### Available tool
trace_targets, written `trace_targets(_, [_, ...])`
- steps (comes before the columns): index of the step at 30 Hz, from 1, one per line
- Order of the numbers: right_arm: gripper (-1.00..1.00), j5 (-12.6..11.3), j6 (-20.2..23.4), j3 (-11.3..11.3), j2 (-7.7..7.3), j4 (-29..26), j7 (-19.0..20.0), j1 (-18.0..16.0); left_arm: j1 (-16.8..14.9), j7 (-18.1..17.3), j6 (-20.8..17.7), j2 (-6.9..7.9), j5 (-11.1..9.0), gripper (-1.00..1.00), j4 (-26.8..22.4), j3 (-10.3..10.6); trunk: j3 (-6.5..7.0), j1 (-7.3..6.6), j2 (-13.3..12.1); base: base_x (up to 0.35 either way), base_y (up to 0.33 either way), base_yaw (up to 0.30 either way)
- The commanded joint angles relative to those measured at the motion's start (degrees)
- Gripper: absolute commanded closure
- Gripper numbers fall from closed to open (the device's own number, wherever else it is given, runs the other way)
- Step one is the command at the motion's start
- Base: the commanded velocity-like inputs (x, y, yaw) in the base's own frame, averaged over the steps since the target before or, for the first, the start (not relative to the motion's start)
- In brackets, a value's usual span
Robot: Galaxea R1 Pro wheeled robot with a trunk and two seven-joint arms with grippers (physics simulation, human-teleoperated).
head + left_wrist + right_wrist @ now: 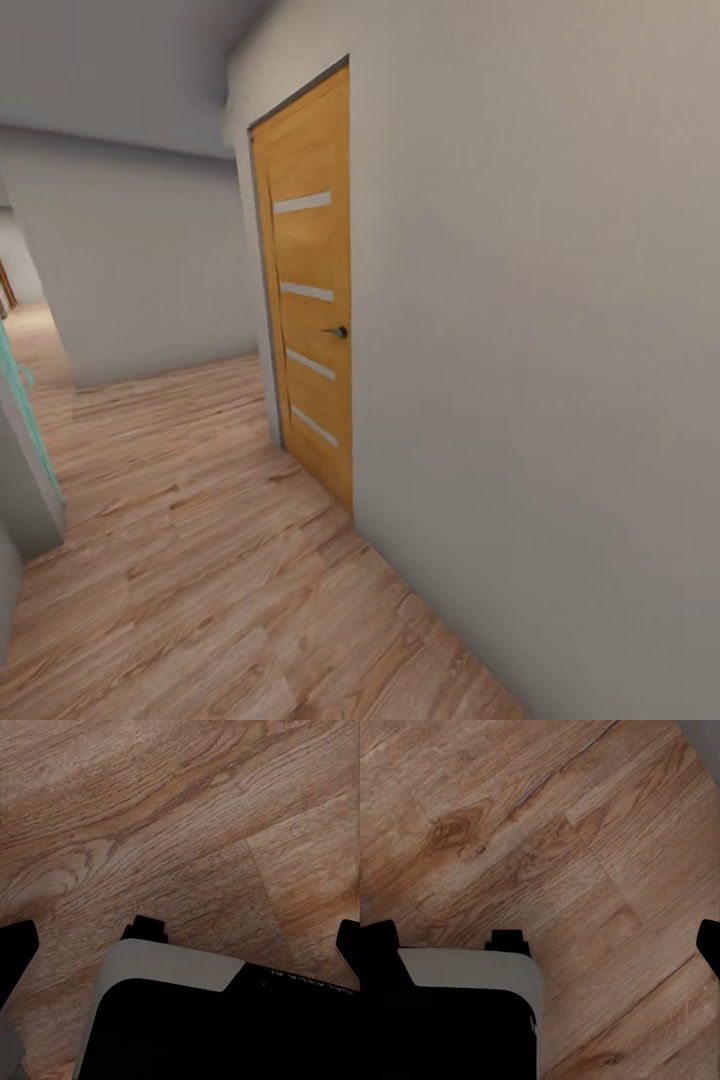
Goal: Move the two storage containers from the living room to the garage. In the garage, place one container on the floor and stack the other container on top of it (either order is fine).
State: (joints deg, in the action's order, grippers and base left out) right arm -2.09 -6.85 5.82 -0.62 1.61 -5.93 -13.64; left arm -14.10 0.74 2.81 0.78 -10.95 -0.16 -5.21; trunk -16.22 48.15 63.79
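The head camera is looking down a hallway with a light wood plank floor and pale grey walls. A closed wooden door with four pale horizontal strips and a small dark handle is sitting in the wall at the right. A teal edge is showing at the far left, beside a grey wall corner. Both wrist cameras are pointing down at the plank floor over the robot's black and grey base. The left gripper and the right gripper are each standing released, fingertips spread wide at the frame edges with nothing between them. Neither storage container is appearing anywhere here.
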Motion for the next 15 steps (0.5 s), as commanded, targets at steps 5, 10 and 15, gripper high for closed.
trace_targets(5, [-1.00,-0.2,-0.3,0.5,-0.17,0.2,-0.1,-0.1,-0.1,0.1,0.2,-0.07,0.0,-1.00,0.1,-0.4,-0.07,0.04,0.0,0.320,0.000,0.243])
trace_targets(10, [-1.00,-0.1,-0.3,0.5,-0.18,0.2,-0.1,-0.1,-0.1,0.1,0.2,-0.07,0.0,-1.00,0.1,-0.4,-0.07,0.04,0.0,0.320,0.000,0.266])
trace_targets(15, [-1.00,-0.1,-0.3,0.5,-0.21,0.2,-0.1,-0.1,-0.1,0.1,0.2,0.00,0.0,-1.00,0.1,-0.4,-0.07,0.04,0.0,0.320,0.000,0.269])
